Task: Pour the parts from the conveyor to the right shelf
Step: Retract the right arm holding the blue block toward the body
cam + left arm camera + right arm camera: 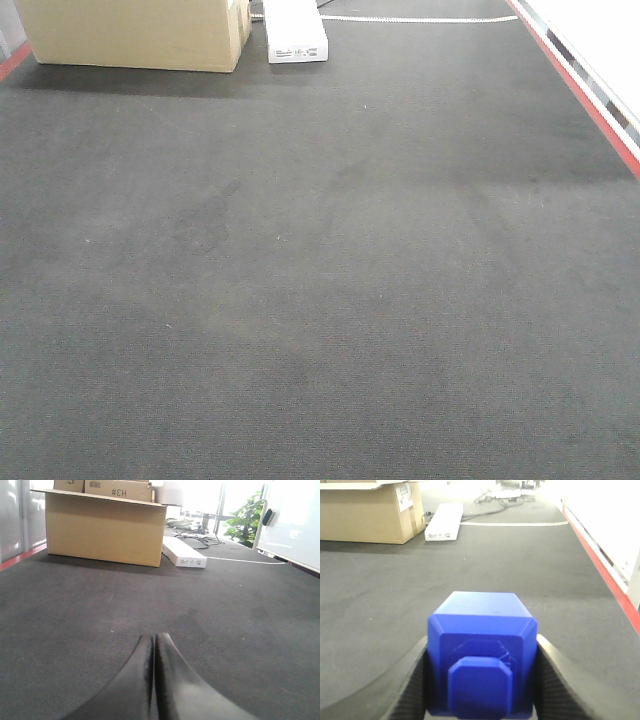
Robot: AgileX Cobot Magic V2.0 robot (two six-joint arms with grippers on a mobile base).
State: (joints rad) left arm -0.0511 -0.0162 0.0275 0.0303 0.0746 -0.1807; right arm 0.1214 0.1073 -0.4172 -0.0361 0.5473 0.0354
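Right claw (481,690) was clamped on the blue part (482,625), one finger pressed against each flank (stud facing the wrist camera), with the conveyor (380,590) beneath. Left claw (154,647) was closed, fingertips touching, gripping nothing.

conveyor (320,300) looks matt, felt-like; blue block (482,630) smooth plastic.

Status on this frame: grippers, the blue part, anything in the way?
Left gripper shut, empty, over conveyor. Right gripper shut on blue part. Cardboard box and white box at far end; shelf not in view.
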